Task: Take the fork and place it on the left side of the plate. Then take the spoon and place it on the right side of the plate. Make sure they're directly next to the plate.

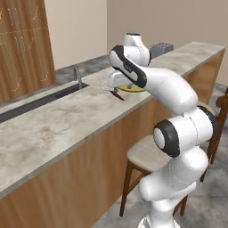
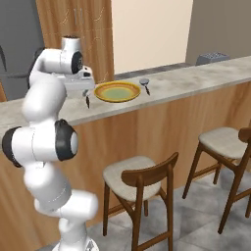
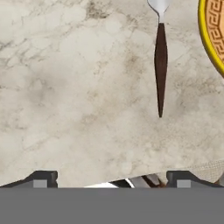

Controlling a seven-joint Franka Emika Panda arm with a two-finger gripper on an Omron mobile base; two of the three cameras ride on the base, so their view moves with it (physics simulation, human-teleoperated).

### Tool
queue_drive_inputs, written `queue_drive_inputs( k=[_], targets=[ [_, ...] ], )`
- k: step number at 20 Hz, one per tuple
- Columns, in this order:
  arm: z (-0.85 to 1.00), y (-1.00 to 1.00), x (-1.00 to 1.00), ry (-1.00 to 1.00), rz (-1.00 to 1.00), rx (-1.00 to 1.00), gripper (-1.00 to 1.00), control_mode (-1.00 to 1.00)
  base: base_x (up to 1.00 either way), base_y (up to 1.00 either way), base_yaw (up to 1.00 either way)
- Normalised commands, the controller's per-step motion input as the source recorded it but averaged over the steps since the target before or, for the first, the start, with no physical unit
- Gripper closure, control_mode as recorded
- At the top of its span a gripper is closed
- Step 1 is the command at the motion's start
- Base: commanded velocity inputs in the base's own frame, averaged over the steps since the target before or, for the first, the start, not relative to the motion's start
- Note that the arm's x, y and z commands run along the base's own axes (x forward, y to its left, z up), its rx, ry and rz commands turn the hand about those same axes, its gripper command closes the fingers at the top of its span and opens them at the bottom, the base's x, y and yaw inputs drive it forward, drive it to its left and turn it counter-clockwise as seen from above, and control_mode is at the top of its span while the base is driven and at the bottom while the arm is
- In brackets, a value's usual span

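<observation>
Hand view, left to right: bare marbled counter across the left and centre. Gripper released, jaws spread wide with nothing between them; one dark fingertip low at left, the other low at right. Fork right of centre, dark tapered handle pointing down toward the gripper, silver neck at the top edge, tines cut off by the frame. Fork above the gripper and nearer the right fingertip, apart from both tips, flat on the counter. Plate at the far right edge: yellow rim, orange patterned inner ring. Fork just beside the plate rim, narrow strip of counter between them.

Left base view, left to right: sink recessed in the counter with a faucet behind it. Fork seen as a dark handle on the counter, just left of the plate, which is mostly hidden behind the arm.

Right base view, left to right: gripper hanging over the counter above the fork, not touching it. Plate just right of the fork. Spoon just beside the plate on its right, bowl away from the counter edge, dark handle toward it. Two wooden stools under the counter front.
</observation>
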Motion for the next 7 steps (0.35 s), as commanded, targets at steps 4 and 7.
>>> queue_drive_inputs(
  k=[4, 7],
  targets=[
    [0.18, -0.16, -0.92, -0.14, 0.0, 0.04, -1.0, -1.0, 0.0, 0.0, 0.0],
    [0.18, -0.17, -0.85, -0.12, -0.01, 0.01, -1.0, -1.0, 0.0, 0.0, 0.0]
  ],
)
